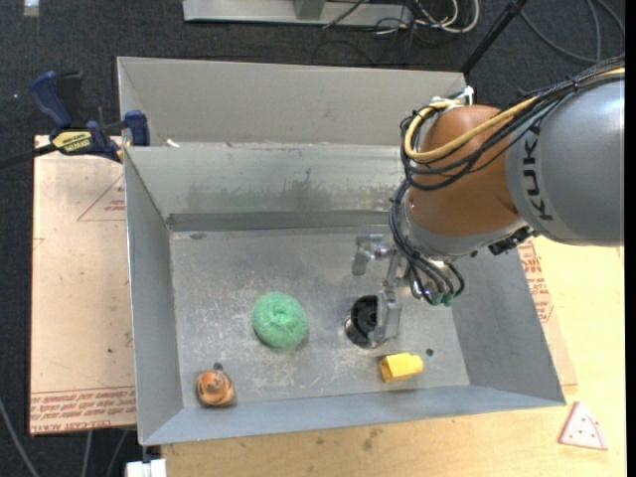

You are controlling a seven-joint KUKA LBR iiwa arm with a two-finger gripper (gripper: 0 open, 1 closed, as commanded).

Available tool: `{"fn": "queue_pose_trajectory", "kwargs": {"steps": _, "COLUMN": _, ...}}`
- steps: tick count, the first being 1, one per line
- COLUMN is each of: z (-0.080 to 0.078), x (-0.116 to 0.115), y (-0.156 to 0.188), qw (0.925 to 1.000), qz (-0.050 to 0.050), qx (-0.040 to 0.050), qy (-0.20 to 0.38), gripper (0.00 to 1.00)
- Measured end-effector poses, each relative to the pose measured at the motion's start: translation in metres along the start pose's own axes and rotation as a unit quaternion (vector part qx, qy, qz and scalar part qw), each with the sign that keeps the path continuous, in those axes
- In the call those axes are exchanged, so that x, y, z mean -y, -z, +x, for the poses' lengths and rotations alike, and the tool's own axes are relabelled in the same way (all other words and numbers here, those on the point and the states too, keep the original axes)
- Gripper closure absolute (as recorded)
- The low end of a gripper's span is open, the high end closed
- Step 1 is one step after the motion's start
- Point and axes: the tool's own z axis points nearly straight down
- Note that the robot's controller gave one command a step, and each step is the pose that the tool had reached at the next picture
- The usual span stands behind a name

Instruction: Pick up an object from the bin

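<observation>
My gripper [375, 331] reaches down into the right half of the bin, its metal fingers standing right at a small black round thing [360, 321] on the floor. That black thing sits just left of the fingertips and is partly hidden by them. A yellow block [400, 367] lies a little below and to the right of the fingertips. A green fuzzy ball [279, 320] rests to the left, well apart from the gripper.
A small orange-brown figure [215, 389] lies near the bin's front left corner. The arm with its orange cover and cables hangs over the bin's right rear part.
</observation>
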Motion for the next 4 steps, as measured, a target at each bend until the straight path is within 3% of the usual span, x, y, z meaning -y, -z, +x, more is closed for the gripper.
{"fn": "queue_pose_trajectory", "kwargs": {"steps": 1, "z": -0.002, "x": 0.0, "y": 0.004, "qw": 1.0, "qz": 0.0, "qx": 0.0036, "qy": 0.0, "gripper": 0.0}}
{"fn": "queue_pose_trajectory", "kwargs": {"steps": 2, "z": -0.001, "x": 0.037, "y": -0.069, "qw": 0.9974, "qz": -0.002, "qx": 0.0095, "qy": 0.072, "gripper": 1.0}}
{"fn": "queue_pose_trajectory", "kwargs": {"steps": 4, "z": -0.001, "x": 0.037, "y": -0.068, "qw": 0.9973, "qz": -0.002, "qx": 0.0096, "qy": 0.072, "gripper": 1.0}}
